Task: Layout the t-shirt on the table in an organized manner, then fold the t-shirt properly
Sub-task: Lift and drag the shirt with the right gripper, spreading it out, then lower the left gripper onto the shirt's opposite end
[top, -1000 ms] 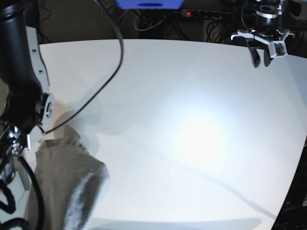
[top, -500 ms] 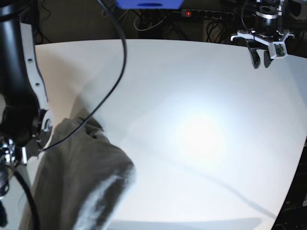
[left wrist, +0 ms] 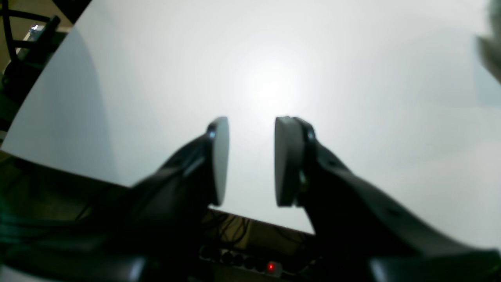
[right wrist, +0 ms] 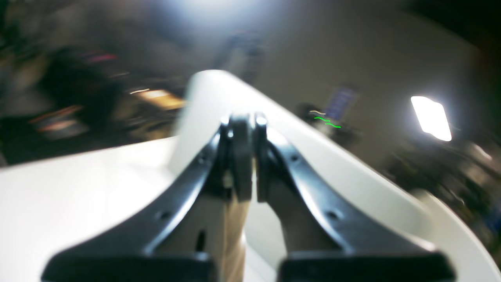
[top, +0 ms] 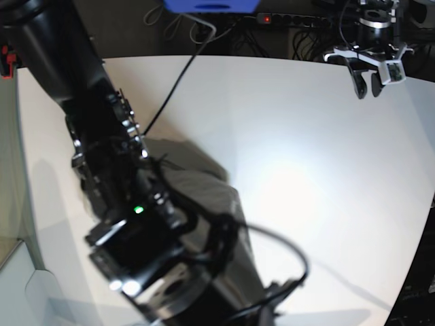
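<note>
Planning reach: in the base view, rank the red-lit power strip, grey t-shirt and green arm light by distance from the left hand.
1. black power strip with red light, behind the left hand
2. grey-beige cotton t-shirt, mid-table
3. small green light on the black right arm, farthest

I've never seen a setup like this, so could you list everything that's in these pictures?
t-shirt: one, grey-beige, on the table's left part in the base view, mostly hidden behind the right arm.
table: one, white, fills most of the view.
power strip: one, dark with a red light, beyond the far edge.
right arm: one, black, sweeping across the t-shirt.
right gripper: one, black, shut.
left gripper: one, black, open, empty, over the far corner.
</note>
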